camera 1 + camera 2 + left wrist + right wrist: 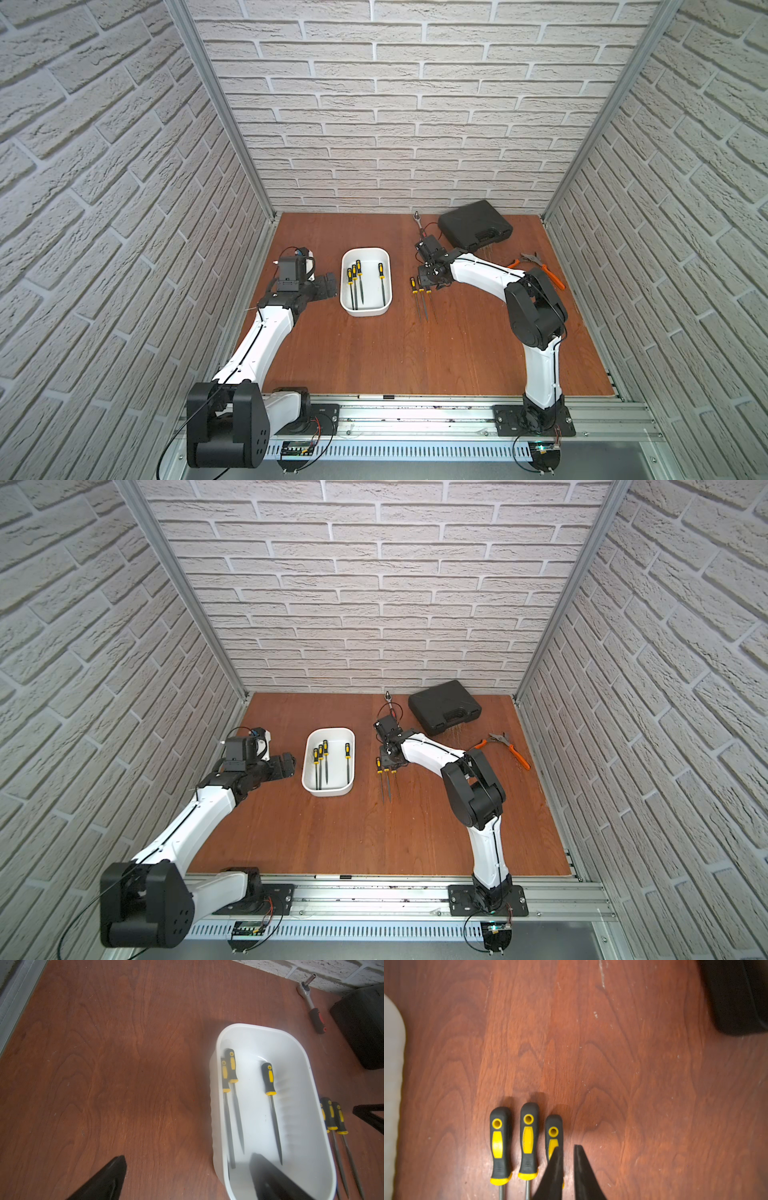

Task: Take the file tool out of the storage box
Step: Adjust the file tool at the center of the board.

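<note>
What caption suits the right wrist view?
Right gripper, jaws narrowly parted, by three yellow-handled files parallel on the wooden table.

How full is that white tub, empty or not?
Not empty: four files lie flat in the storage box, three together, one apart. Three more files lie outside on the table.

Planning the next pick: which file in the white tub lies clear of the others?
The lone file, by the storage box wall on the side toward the right arm. The other three lie bunched side by side along the opposite wall.
</note>
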Robot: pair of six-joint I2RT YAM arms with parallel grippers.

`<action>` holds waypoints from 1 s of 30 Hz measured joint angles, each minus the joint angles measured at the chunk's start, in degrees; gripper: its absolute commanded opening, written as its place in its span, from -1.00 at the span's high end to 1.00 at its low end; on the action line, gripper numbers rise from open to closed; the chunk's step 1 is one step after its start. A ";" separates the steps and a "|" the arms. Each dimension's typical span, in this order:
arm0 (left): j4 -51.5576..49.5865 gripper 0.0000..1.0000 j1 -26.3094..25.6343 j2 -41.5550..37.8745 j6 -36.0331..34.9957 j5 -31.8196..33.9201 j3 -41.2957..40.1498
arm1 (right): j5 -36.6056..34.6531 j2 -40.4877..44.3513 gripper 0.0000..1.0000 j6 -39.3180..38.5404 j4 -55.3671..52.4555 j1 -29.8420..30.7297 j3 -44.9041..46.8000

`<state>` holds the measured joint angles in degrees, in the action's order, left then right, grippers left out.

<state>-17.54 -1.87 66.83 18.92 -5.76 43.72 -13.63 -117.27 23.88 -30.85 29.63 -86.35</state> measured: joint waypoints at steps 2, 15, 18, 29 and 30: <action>-0.02 -0.97 0.00 -0.02 0.00 0.00 0.00 | 0.44 0.20 0.57 -0.09 0.09 -0.31 0.55; 0.00 -0.97 0.00 0.00 0.02 -0.35 0.00 | 6.99 3.23 0.31 0.37 1.40 -0.85 5.38; -0.02 -0.97 0.00 0.00 0.00 -0.33 0.00 | 7.34 2.01 0.31 0.35 1.25 -0.85 2.80; -0.02 -0.97 0.00 -0.02 0.00 -0.33 0.00 | 7.26 -3.52 0.38 0.09 0.52 -0.85 -1.73; -0.02 -0.97 0.00 -0.02 0.00 -0.33 0.00 | 7.23 -3.80 0.40 -0.09 0.39 -0.85 -1.84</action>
<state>-17.56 -1.87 66.81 18.92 -6.09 43.72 -6.39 -121.08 23.79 -30.46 28.77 -88.18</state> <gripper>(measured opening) 0.985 0.313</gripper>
